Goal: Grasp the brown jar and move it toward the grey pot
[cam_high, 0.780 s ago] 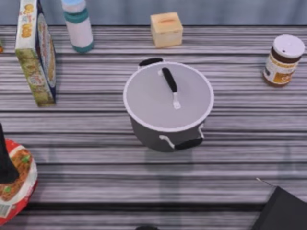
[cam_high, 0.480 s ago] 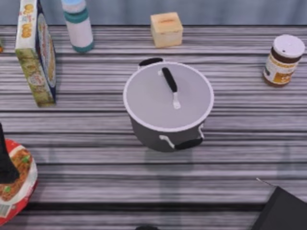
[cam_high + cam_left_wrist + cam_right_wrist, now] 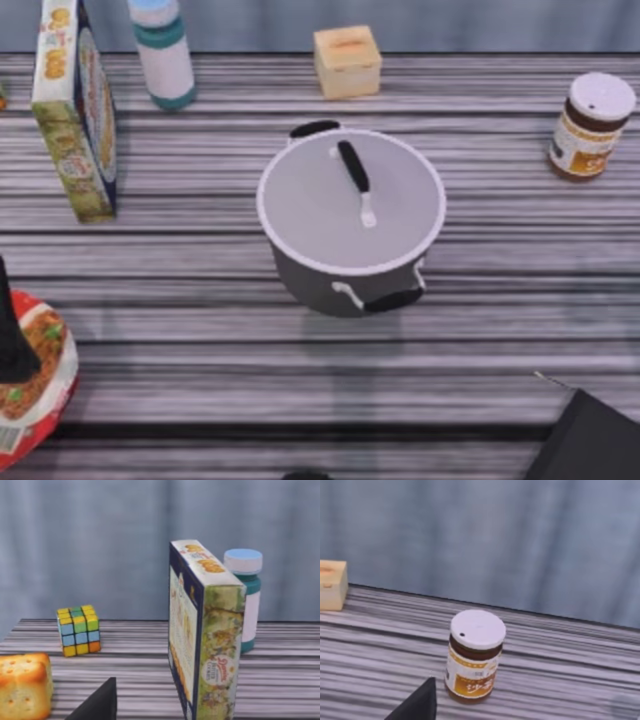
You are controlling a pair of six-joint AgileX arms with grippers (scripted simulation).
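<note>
Nothing grasped yet — brown jar [image 3: 476, 656] upright straight ahead of the right gripper [image 3: 415, 702], well apart from it, and far right of the grey pot [image 3: 350, 215]. Finger opening: cannot tell; only a dark edge visible. Best approached level, closing around the dark body below the white lid. Cream-and-orange label — small writing unreadable. Left arm parked near the cereal box [image 3: 202, 635].

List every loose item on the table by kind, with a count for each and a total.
Jars: 1, the brown jar
Pots: 1, the grey pot
Bottles: 1, white-and-teal bottle
Boxes: 2, cereal box and small tan box
Noodle bowls: 1
Puzzle cubes: 1
Bread pieces: 1
Total: 8
</note>
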